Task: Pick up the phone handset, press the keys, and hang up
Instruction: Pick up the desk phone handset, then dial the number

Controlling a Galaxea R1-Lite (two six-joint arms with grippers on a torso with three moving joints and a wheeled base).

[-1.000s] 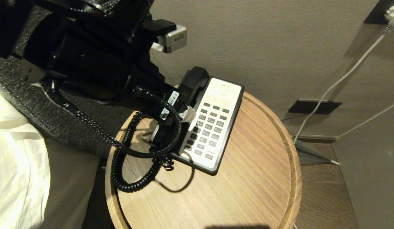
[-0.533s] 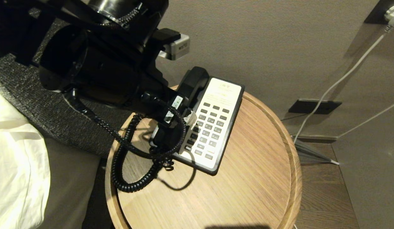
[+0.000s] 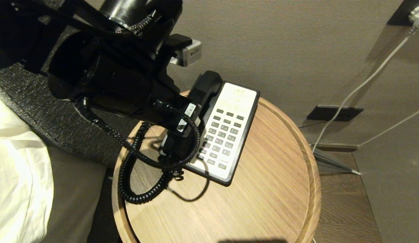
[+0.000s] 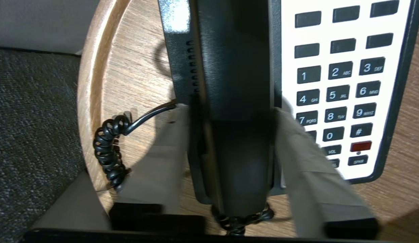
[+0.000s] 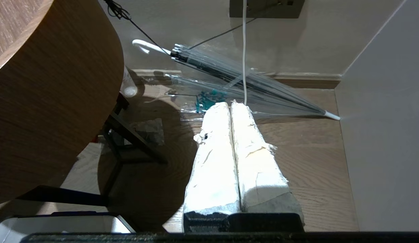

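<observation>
- The round wooden worktop (image 3: 270,189) carries the phone (image 3: 229,135), near its back edge.
- The phone has a white face with dark keys (image 4: 338,94).
- The handset (image 4: 236,84) lies in its cradle along the side of the phone away from the keys. It looks hard, smooth and light, so it could slip.
- Its curly cord (image 3: 135,189) loops on the worktop beside the phone. It will likely stretch and tug when the handset goes up.
- The left hand (image 4: 231,158) has a finger on each side of the handset's thin middle, closing on it. That is a good place to hold.
- The right hand (image 5: 231,152) hangs down by the floor, away from the phone, pressed shut and empty.
</observation>
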